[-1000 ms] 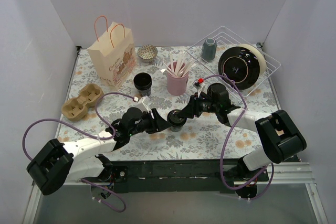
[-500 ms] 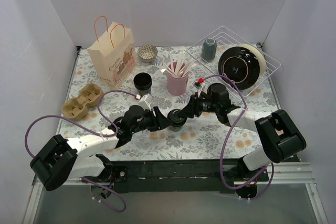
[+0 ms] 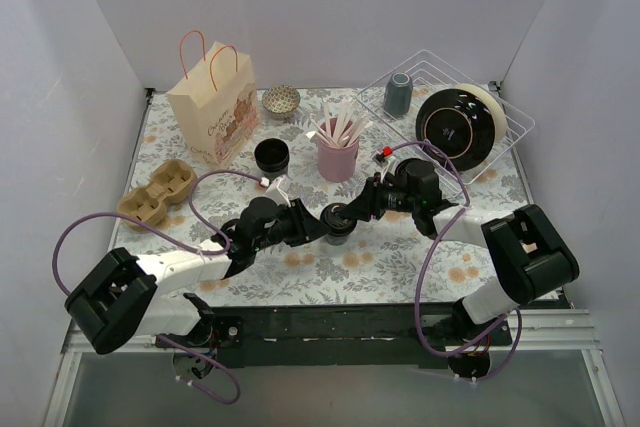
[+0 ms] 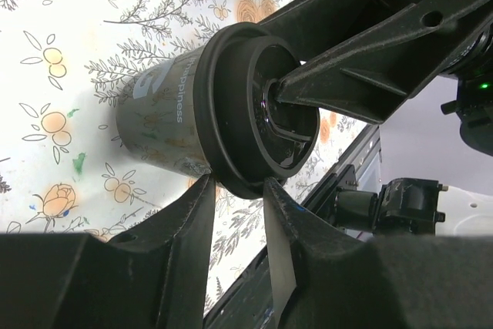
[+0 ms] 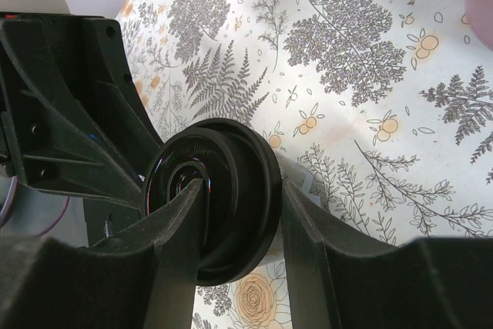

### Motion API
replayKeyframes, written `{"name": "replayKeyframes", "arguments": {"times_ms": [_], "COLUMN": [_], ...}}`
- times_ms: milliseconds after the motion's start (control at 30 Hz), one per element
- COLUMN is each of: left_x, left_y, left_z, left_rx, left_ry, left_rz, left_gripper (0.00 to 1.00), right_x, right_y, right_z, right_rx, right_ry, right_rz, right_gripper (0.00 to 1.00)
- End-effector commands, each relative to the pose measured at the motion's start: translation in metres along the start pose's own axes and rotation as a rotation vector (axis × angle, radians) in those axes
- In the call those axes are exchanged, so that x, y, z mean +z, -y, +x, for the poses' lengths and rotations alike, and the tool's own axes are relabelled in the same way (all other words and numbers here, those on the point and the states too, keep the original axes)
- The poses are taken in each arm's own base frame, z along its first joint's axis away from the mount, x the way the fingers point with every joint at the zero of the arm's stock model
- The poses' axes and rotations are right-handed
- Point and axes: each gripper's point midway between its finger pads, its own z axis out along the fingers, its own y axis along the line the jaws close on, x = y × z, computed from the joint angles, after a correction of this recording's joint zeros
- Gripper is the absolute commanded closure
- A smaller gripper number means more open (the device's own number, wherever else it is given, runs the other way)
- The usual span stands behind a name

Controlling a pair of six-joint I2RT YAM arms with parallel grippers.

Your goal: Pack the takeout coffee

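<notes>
Far L: cardboard cup carrier, paper bag behind it, both on floral table. Lidless black cup stands just R of bag. L gripper narrow, tips either side of lid rim; can't tell if clamped. The takeout coffee sits mid-table btwn both grippers, lid on. R gripper pinches the lid, one finger in its recess, other on outer edge. Further R: pink cup w/ sticks, wire rack w/ tumbler & plate
</notes>
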Motion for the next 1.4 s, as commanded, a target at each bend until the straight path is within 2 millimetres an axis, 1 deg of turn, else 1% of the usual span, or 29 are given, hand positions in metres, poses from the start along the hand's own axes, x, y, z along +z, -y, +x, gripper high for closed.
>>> {"name": "replayKeyframes", "arguments": {"times_ms": [0,133,400,500,600,667,733,767,800,833,900,933,967,1000,1033,1067,1100,1133,1167,1233,1267,1300,1367], "left_x": [0.003,0.005,0.009,0.011,0.011,0.01,0.008,0.007,0.006,0.006,0.004,0.0,-0.005,-0.006,-0.014,-0.019,-0.021,-0.024,-0.029,-0.03,-0.028,-0.026,-0.02], "left_y": [-0.051,-0.056,-0.068,-0.068,-0.073,-0.079,-0.086,-0.088,-0.086,-0.081,-0.067,-0.052,-0.049,-0.031,-0.021,-0.019,-0.01,-0.007,-0.008,-0.009,-0.004,-0.004,-0.003], "left_z": [0.025,0.023,0.026,0.025,0.027,0.028,0.03,0.031,0.029,0.026,0.014,0.002,-0.002,-0.017,-0.024,-0.033,-0.045,-0.053,-0.062,-0.076,-0.077,-0.078,-0.076], "left_rx": [0.005,0.001,-0.019,-0.019,-0.02,-0.026,-0.037,-0.043,-0.044,-0.041,-0.017,0.0,0.003,0.026,0.03,0.025,0.031,0.047,0.051,0.081,0.09,0.091,0.1], "left_ry": [-0.081,-0.074,-0.083,-0.085,-0.085,-0.086,-0.088,-0.092,-0.093,-0.091,-0.08,-0.053,-0.058,-0.027,-0.023,-0.013,0.007,0.016,0.032,0.053,0.041,0.033,0.017], "left_rz": [-0.2,-0.224,-0.266,-0.267,-0.284,-0.303,-0.322,-0.328,-0.323,-0.311,-0.304,-0.272,-0.287,-0.247,-0.222,-0.219,-0.197,-0.19,-0.198,-0.194,-0.163,-0.15,-0.102], "left_gripper": [0.77,0.82,0.86,0.87,0.87,0.88,0.88,0.87,0.84,0.75,0.69,0.67,0.61,0.58,0.56,0.54,0.54,0.53,0.54,0.54,0.54,0.58,0.62], "right_x": [-0.012,-0.012,-0.014,-0.013,-0.013,-0.013,-0.014,-0.013,-0.014,-0.014,-0.012,-0.014,-0.014,-0.012,-0.014,-0.013,-0.012,-0.012,-0.012,-0.011,-0.01,-0.01,-0.01], "right_y": [0.051,0.054,0.059,0.059,0.06,0.061,0.064,0.064,0.065,0.065,0.066,0.067,0.069,0.069,0.069,0.07,0.069,0.069,0.07,0.07,0.07,0.069,0.07], "right_z": [0.091,0.097,0.113,0.113,0.115,0.114,0.118,0.116,0.117,0.117,0.11,0.11,0.108,0.1,0.102,0.099,0.093,0.091,0.092,0.089,0.088,0.089,0.089], "right_rx": [0.117,0.124,0.148,0.152,0.157,0.158,0.169,0.165,0.166,0.166,0.144,0.148,0.144,0.126,0.124,0.117,0.107,0.102,0.104,0.103,0.102,0.104,0.104], "right_ry": [-0.212,-0.224,-0.253,-0.254,-0.258,-0.258,-0.272,-0.269,-0.278,-0.279,-0.274,-0.287,-0.288,-0.278,-0.292,-0.289,-0.282,-0.283,-0.288,-0.285,-0.285,-0.285,-0.285], "right_rz": [0.207,0.211,0.212,0.209,0.209,0.213,0.225,0.225,0.226,0.227,0.229,0.237,0.248,0.25,0.255,0.26,0.257,0.258,0.262,0.26,0.256,0.255,0.255], "right_gripper": [0.94,0.94,0.94,0.94,0.94,0.94,0.94,0.94,0.94,0.94,0.94,0.94,0.94,0.94,0.94,0.94,0.94,0.94,0.94,0.94,0.94,0.94,0.94]}}
